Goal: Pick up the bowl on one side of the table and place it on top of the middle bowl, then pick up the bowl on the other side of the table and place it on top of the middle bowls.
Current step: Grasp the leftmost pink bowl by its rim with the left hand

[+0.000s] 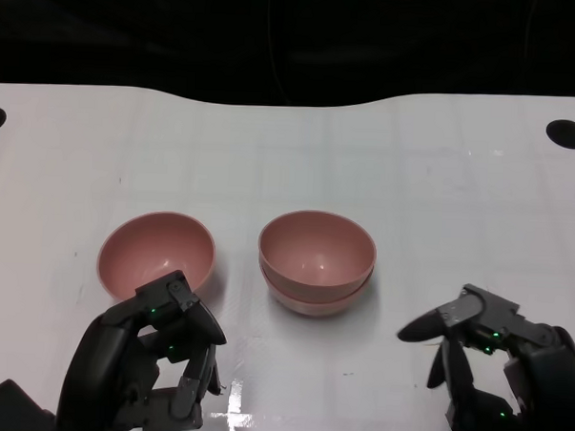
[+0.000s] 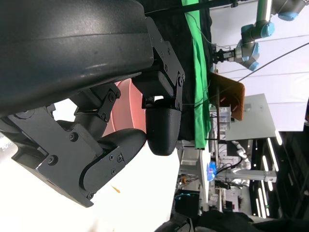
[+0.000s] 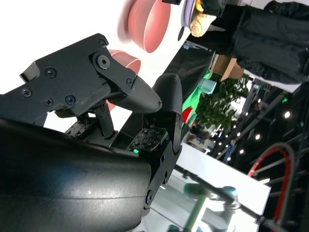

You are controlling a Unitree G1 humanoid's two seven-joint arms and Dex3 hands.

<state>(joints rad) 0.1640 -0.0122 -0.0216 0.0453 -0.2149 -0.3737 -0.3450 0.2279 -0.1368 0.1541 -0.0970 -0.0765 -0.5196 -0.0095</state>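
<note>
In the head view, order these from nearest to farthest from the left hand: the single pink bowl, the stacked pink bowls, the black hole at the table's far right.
1. Single pink plastic bowl, just beyond the left hand.
2. Stacked pink plastic bowls, at the middle.
3. Black round hole, far right corner.

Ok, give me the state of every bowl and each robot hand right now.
Middle bowls: two pink bowls nested, upright, on the table.
Left bowl: single, upright, on the table, not yet stacked.
Left robot hand: just short of the left bowl, holding nothing.
Right robot hand: fingers nearly closed, holding nothing, off to the side of the stack.
</note>
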